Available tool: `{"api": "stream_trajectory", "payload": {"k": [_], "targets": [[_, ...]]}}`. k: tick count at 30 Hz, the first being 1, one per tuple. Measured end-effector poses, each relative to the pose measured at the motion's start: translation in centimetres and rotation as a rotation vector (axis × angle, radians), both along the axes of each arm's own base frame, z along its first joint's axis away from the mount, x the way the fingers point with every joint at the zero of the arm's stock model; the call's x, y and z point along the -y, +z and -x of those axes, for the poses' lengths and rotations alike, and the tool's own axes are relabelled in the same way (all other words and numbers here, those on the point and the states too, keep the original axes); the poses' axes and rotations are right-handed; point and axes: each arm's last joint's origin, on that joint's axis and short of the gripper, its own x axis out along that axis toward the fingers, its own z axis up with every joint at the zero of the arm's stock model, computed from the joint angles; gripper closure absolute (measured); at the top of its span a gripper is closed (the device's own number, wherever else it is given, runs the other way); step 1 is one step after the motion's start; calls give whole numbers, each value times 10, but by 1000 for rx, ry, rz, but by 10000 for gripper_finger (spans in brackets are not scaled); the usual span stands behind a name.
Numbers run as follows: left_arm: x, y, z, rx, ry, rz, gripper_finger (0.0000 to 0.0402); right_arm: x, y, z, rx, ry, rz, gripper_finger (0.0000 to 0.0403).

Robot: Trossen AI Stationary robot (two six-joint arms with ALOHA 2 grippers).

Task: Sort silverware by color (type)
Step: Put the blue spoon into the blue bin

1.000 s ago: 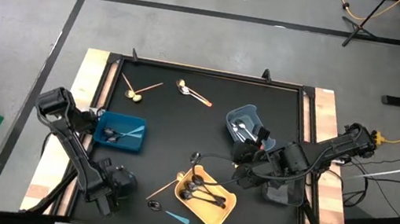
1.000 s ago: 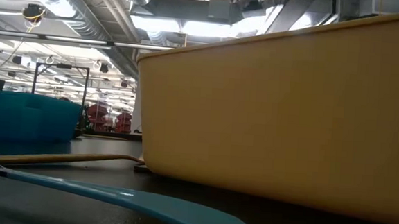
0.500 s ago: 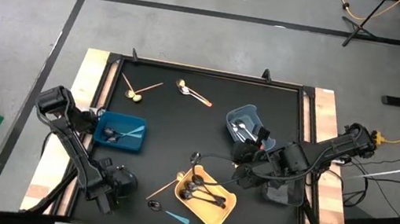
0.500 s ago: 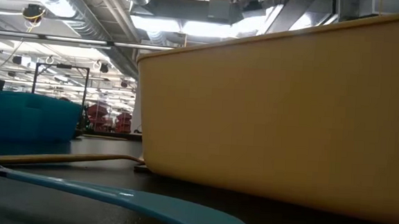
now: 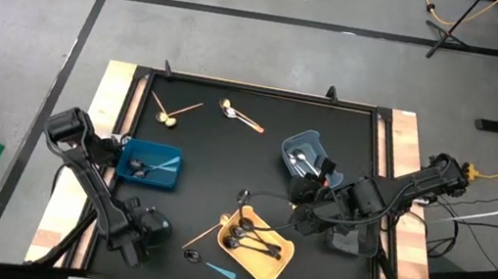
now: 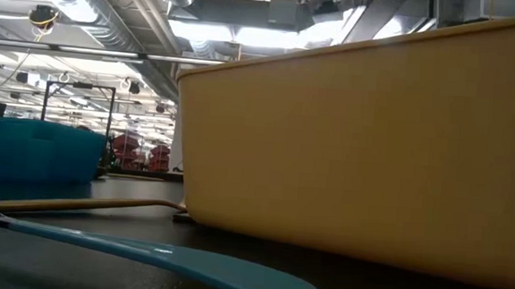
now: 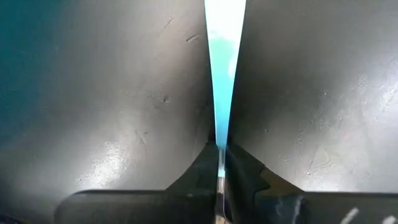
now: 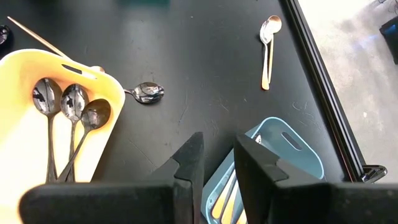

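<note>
Grey concrete floor surrounds a black-topped table [image 5: 225,166] framed in pale wood, where two dark robot arms work over scattered silverware. Near the table's front left corner, the left gripper [image 7: 221,163] has its fingers pressed together on the thin neck of a light-blue-handled spoon [image 7: 222,74], the handle running straight out ahead of the fingers above the dark tabletop. At right, the right gripper [image 8: 217,163] hangs above the table between a yellow bin [image 5: 282,265] and a light-blue bin [image 5: 312,145], its fingers a little apart with nothing between them. Three all-black spoons [image 8: 73,104] lie side by side in the yellow bin, and another black spoon [image 8: 147,93] rests on the table just beside its rim. Silver spoons sit in the light-blue bin. A dark blue bin [image 5: 129,169] on the left holds a blue-handled spoon. Toward the back edge lie a gold spoon [image 5: 167,112] and an orange-handled spoon [image 5: 239,114]. A loose blue-handled spoon [image 5: 221,271] lies near the front edge, beside a wooden-handled spoon [image 5: 206,235] that touches the yellow bin.
</note>
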Motion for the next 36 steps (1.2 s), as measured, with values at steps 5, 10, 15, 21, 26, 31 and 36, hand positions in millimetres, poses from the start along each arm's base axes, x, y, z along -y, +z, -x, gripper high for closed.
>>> {"api": "stream_trajectory", "payload": {"k": [5, 10, 15, 21, 26, 31, 36], "targets": [[7, 15, -19, 84, -114, 13, 396, 0, 0, 0, 5, 0, -3, 325], [9, 39, -41, 142, -279, 34, 396, -1, 1, -3, 32, 0, -16, 325], [-6, 70, -67, 166, -417, -66, 396, -2, 2, -3, 38, 0, -19, 325], [-34, 116, -89, 144, -535, -265, 396, -2, 2, -3, 38, 0, -19, 325], [-61, 145, -97, 84, -567, -372, 396, -2, 1, -3, 30, 9, -39, 325], [-92, 166, -88, 100, -536, -401, 396, -3, 1, -3, 24, 15, -52, 325], [-121, 173, -61, 129, -484, -417, 396, -3, 1, -3, 25, 15, -52, 325]]}}
